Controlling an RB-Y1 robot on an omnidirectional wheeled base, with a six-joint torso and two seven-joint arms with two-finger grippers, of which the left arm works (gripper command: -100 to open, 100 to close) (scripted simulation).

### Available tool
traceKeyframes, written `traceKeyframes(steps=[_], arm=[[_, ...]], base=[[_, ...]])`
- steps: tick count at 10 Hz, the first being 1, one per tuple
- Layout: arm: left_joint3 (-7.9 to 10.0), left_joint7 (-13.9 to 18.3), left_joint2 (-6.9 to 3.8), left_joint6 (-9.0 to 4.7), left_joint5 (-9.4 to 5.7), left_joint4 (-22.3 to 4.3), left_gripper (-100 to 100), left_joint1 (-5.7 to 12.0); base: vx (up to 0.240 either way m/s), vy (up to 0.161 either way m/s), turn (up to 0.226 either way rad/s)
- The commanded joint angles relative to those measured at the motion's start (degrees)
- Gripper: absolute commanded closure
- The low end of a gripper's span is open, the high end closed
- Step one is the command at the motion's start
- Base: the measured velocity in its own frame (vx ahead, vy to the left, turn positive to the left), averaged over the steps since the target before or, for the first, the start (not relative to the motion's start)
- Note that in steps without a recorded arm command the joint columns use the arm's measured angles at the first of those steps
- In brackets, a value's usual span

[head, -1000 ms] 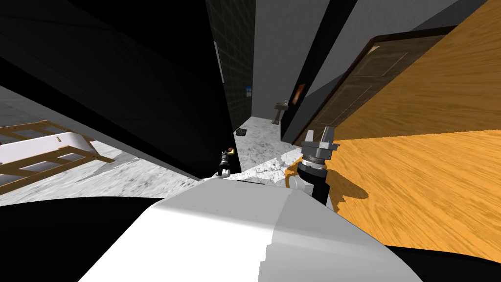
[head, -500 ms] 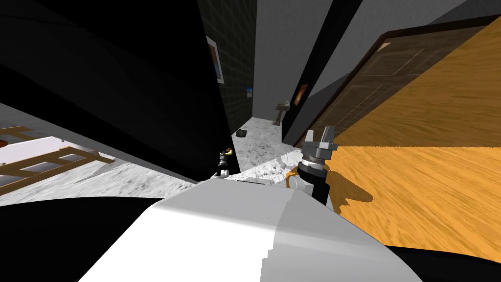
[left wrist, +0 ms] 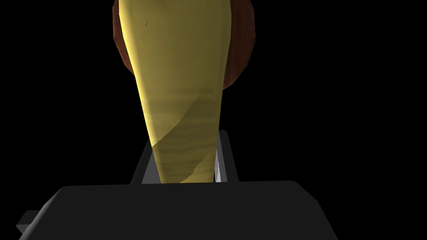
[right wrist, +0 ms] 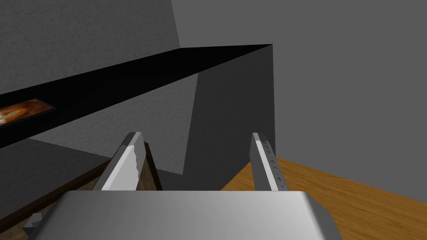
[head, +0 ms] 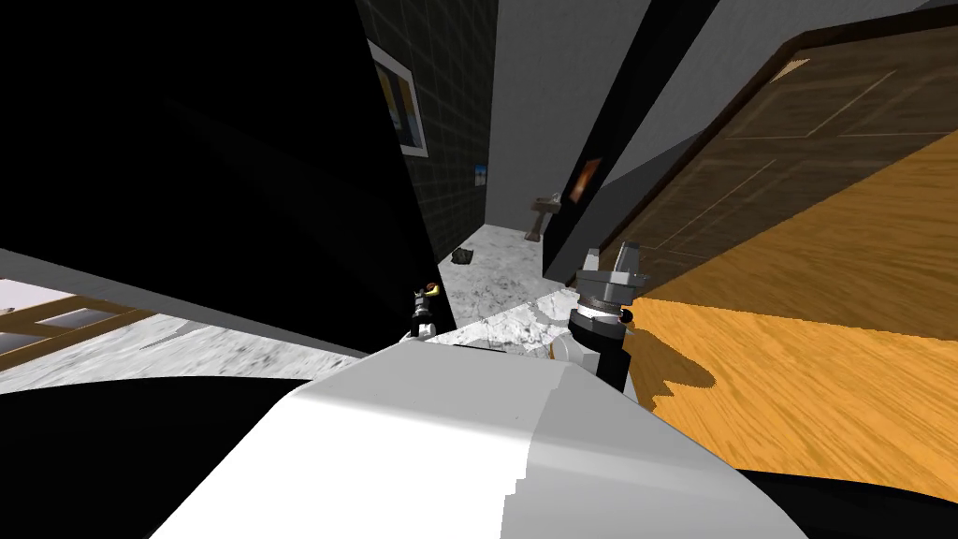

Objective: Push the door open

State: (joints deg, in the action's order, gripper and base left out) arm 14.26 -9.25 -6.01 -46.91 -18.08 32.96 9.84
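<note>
Our left gripper [left wrist: 185, 141] is pinched on a yellow lever handle [left wrist: 179, 62], with its fingers [left wrist: 227, 158] pressing the lever's sides just above the dark gripper body. The lever hides most of one finger. Behind the lever's far end sits a reddish-brown round rose [left wrist: 241, 46], cut off by the picture's edge. Everything around them is flat black, so we cannot read the surface the handle is mounted on.

In the head view this gripper is small and hard to make out. It sits at the near edge of the door [head: 374, 234], which shows as a tall black plane left of the marble floor [head: 496, 271], with no panel or frame to be seen.

Our right gripper [head: 613, 253] hangs with its fingers spread apart, over the line where marble meets the orange wooden floor [head: 795, 374]. It is near a brown panelled door [head: 748, 178] whose top is cut off.

Down the passage stands a pedestal sink [head: 541, 215]. Nearer lies a dark thing [head: 461, 254], too small to name. A framed picture [head: 400, 98] hangs on the dark tiled wall, and a wooden frame [head: 56, 318] is cut off at the left edge
</note>
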Motion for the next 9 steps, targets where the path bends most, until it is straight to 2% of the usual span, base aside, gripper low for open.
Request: traceKeyframes(steps=[1,3,4,9], arm=[[0.46,-0.15,0.12,-0.44,-0.42,-0.78,100,0.71],[1.00,-0.32,-0.18,-0.26,-0.70,-0.48,100,0.01],[2.02,-0.74,-0.48,-0.41,-1.43,-0.45,100,-0.07],[4.52,-1.91,-0.83,-0.74,-3.33,-0.59,100,-0.16]], base=[[0.183,-0.044,0.043],[0.122,-0.012,0.039],[0.133,-0.006,0.043],[0.193,-0.012,0.039]])
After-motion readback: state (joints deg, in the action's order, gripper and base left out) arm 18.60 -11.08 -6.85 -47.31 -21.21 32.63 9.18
